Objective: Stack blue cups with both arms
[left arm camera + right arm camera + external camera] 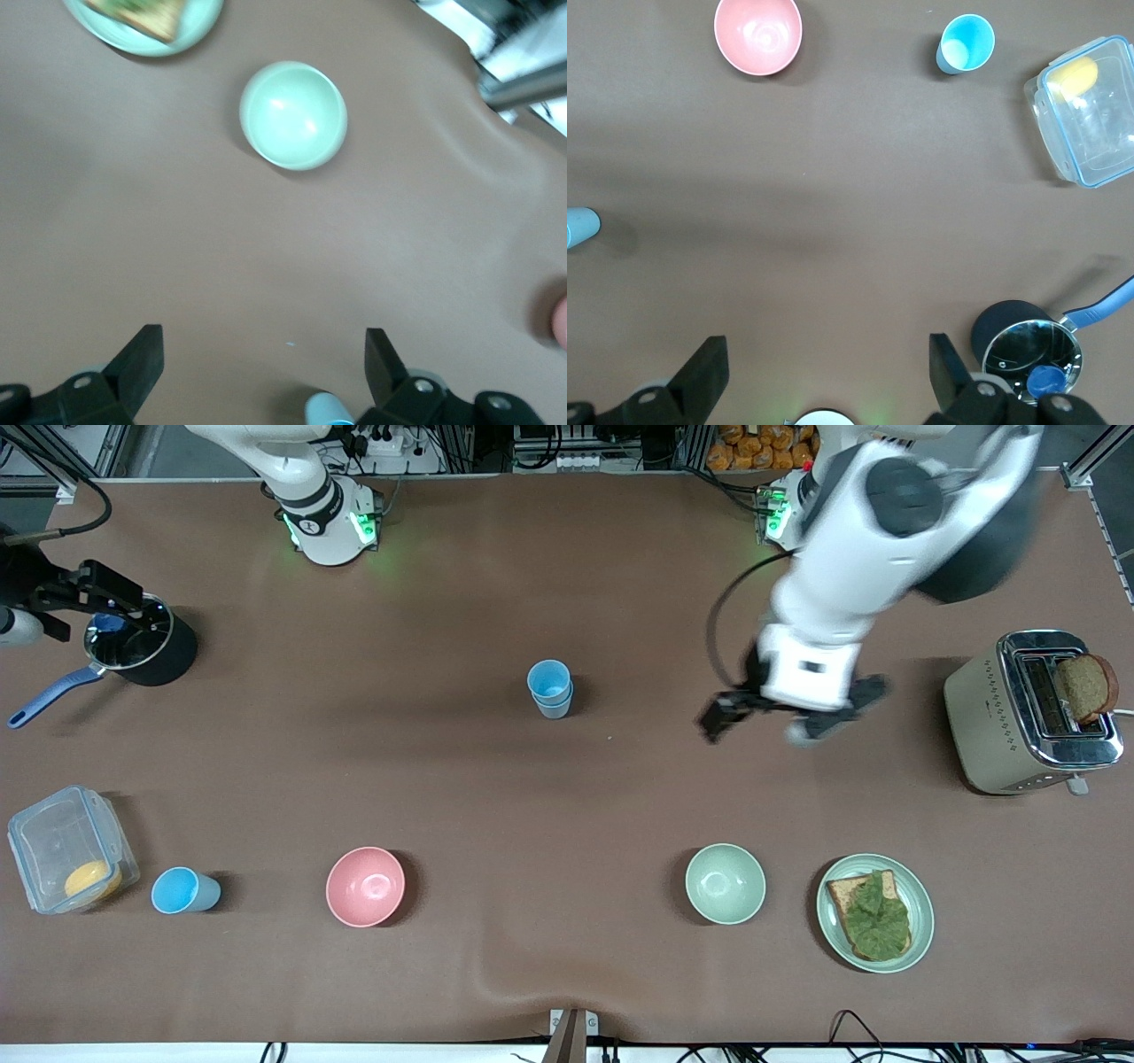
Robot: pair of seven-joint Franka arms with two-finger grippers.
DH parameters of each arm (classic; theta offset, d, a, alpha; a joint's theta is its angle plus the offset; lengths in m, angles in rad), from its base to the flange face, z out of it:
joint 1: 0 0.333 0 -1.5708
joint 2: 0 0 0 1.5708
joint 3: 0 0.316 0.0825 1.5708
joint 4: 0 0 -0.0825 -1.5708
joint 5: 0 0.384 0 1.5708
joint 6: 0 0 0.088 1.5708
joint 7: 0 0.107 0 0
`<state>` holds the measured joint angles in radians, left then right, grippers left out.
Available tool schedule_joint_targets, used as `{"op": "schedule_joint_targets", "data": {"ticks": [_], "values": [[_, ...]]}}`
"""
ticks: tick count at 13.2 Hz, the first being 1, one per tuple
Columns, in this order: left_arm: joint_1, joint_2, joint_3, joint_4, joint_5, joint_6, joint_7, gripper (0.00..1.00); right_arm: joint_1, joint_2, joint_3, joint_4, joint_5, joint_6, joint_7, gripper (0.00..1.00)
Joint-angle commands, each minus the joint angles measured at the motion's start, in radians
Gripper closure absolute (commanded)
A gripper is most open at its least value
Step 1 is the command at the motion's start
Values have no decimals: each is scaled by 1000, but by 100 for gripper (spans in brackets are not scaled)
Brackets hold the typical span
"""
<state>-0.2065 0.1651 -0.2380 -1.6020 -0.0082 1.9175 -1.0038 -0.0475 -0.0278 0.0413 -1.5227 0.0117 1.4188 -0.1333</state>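
Observation:
Two blue cups (550, 687) stand stacked, one inside the other, in the middle of the table; they also show in the left wrist view (330, 410) and the right wrist view (580, 227). A third blue cup (182, 890) stands alone beside the food container, and shows in the right wrist view (966, 42). My left gripper (793, 722) is open and empty over bare table between the stacked cups and the toaster; its jaws stand wide apart (261, 363). My right gripper (828, 367) is open and empty, high above the table and at the left edge of the front view.
A pink bowl (365, 886) and a pale green bowl (725, 883) sit near the front edge. A plate with toast and lettuce (921, 921), a toaster (1032, 713), a black pot (142, 646), and a clear food container (66, 850) ring the table.

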Motion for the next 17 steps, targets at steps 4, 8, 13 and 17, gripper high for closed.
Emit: {"op": "schedule_joint_targets", "data": {"ticks": [4,8,13,17], "values": [[231,-53,-15,96,10,-224,365,0,-60,-11,11,1,-3,-12,-66,0],[254,-113,86,96,7,-359,696,0,-52,-11,14,-4,-3,-5,-58,0],[268,-131,111,93,10,-374,755,0,-52,-14,17,-30,-1,34,-58,0],[266,-130,108,97,22,-377,789,0,-52,-14,19,-36,-1,37,-58,0]]}}
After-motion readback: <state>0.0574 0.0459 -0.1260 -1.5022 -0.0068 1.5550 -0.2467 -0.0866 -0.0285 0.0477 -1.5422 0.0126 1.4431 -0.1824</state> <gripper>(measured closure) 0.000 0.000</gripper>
